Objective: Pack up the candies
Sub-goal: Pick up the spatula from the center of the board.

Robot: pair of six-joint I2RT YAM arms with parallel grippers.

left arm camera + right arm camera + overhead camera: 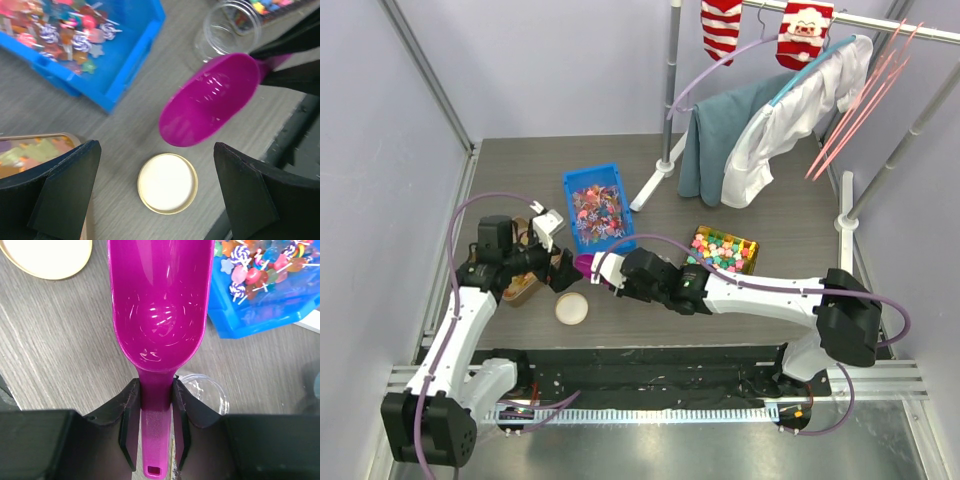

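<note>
Top external view: candies (598, 210) heaped in the blue bin (570, 205), upper left of centre, empty scoop (582, 264) just below.
Tiny, light, loose and slick-wrapped, likely better scooped than pinched; right gripper (155, 410) clamps the scoop handle, left gripper (155, 200) gapes wide, empty.

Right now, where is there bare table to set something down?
Bare table lies at the back left, between the wall and the blue bin. Another patch is right of the pastel sweets tray, toward the rack base. It's crowded at front left, where the lid, tin, jar and held scoop cluster.
</note>
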